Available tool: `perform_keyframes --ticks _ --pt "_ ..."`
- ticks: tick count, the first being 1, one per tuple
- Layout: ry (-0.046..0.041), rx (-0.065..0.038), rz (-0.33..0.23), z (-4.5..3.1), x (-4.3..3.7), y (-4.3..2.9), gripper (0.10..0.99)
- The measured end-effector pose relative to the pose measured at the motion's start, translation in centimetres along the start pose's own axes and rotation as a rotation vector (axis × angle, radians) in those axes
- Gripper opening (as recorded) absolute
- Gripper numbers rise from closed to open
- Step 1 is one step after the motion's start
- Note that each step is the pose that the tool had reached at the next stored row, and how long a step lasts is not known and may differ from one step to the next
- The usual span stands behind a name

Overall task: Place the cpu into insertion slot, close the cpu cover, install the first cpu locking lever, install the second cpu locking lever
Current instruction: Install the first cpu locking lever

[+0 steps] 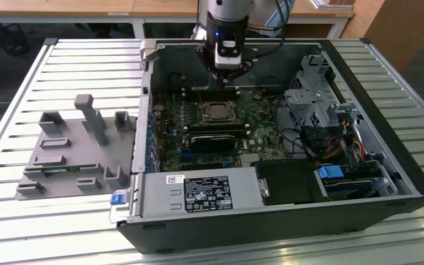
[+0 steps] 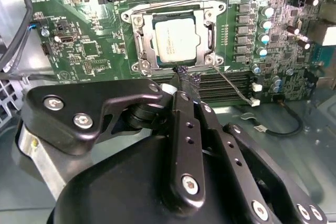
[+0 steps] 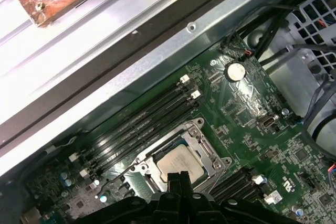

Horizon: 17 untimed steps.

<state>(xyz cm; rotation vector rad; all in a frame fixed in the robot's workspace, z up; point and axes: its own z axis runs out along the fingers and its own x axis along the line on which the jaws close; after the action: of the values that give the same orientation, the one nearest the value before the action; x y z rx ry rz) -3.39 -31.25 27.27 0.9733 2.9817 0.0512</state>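
The cpu (image 1: 216,112) lies flat in the insertion slot (image 1: 216,105) on the green motherboard, its silver top showing in both wrist views (image 2: 177,36) (image 3: 181,163). The cpu cover (image 2: 209,31) (image 3: 211,154) lies down around the chip as a silver frame. A thin metal lever rod (image 2: 234,85) sticks out slantwise past one socket corner. My gripper (image 1: 227,83) hovers over the socket's edge beside the memory slots. Its dark fingertips (image 2: 185,78) are pressed together, with nothing between them.
The open computer case holds a power supply (image 1: 197,193) in front, a grey drive cage (image 1: 315,105) and cables (image 1: 337,144) at the exterior view's right, and memory slots (image 1: 213,130) beside the socket. A grey fixture block (image 1: 72,149) stands on the slatted table (image 1: 20,83).
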Motion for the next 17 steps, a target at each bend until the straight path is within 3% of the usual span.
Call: perform_keyframes --ticks 17 --pt "0.0016 0.000 -0.049 0.00 0.00 0.00 0.106"
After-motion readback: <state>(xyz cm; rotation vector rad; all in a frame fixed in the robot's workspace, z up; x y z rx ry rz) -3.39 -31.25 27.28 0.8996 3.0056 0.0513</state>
